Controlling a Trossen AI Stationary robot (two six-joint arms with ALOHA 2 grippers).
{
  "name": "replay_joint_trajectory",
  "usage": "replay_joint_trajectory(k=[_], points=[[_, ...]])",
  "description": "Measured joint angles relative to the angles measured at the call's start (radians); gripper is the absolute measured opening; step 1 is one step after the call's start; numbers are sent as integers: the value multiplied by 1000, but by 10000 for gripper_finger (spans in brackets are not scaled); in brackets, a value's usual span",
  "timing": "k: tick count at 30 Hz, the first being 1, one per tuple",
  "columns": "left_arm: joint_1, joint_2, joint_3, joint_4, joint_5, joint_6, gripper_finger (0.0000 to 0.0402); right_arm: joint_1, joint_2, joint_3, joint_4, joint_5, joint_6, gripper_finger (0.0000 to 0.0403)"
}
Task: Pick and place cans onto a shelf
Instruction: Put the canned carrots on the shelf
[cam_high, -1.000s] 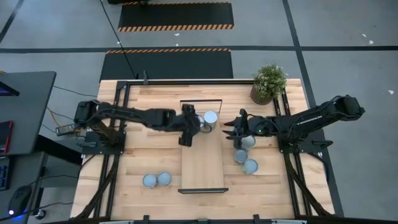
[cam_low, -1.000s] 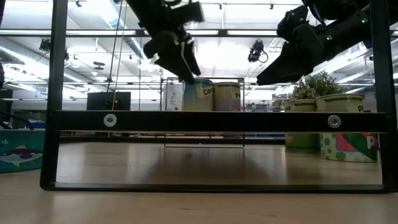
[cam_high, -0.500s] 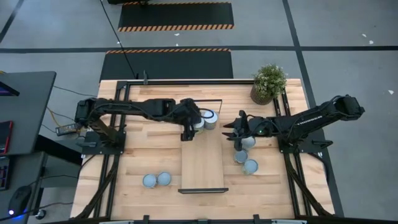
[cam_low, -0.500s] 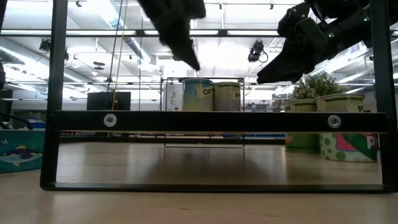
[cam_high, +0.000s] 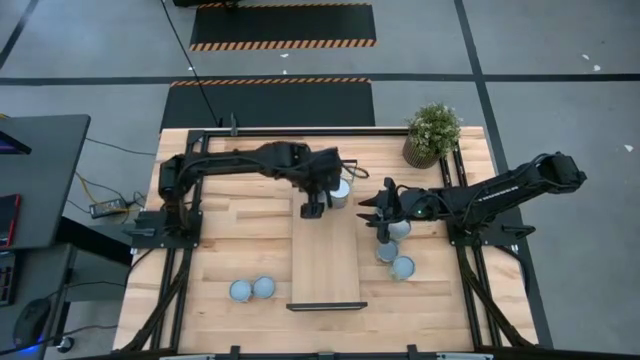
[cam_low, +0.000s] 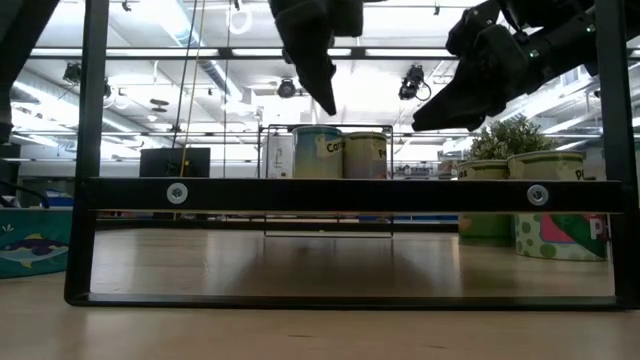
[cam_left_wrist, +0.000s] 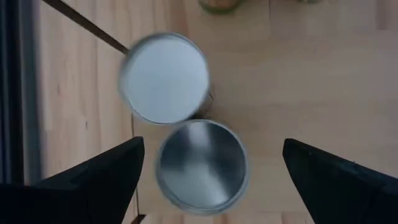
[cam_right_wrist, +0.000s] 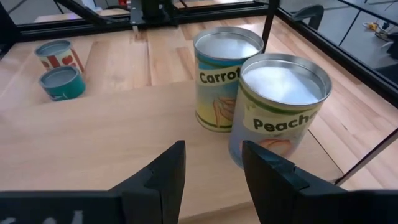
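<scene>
I see the left gripper (cam_high: 313, 207), jaws spread, above two cans (cam_high: 338, 190) at centre frame on the shelf (cam_high: 325, 270); the right gripper (cam_high: 372, 210) hangs empty, jaws partly apart.

The shelf (cam_high: 326, 250) is a long, narrow board of light wood with thin black frames at both ends, lying lengthwise from twelve to six o'clock at the middle of the tabletop; two cans (cam_high: 334, 190) stand upright and touching at its twelve o'clock end, silvery with pale round tops and labels reading "Carrot" and "Peach"; three cans (cam_high: 393, 247) cluster near the shelf's three o'clock side, the middle one just beside its edge; two more cans (cam_high: 252, 289) stand side by side toward seven o'clock, apart from the shelf.
</scene>
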Motion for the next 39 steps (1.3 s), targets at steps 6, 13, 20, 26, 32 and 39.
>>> replay_joint_trajectory(k=[6, 13, 20, 26, 32, 39], points=[[34, 19, -2, -12, 21, 0, 389, 10, 0, 0, 3, -11, 0, 165], [36, 55, -3, -49, 69, -12, 389, 11, 0, 0, 3, -15, 0, 165], [35, 72, -2, -57, 58, 8, 389, 11, 1, 0, 11, -16, 0, 165], [14, 72, -2, -79, 6, 5, 389, 11, 1, -1, 8, -16, 0, 165], [-30, 73, -3, -98, -125, -94, 389, 11, 1, -1, 10, -16, 0, 165], [-60, 73, -3, -123, -183, -281, 389, 11, 1, -1, 10, -23, 4, 165]])
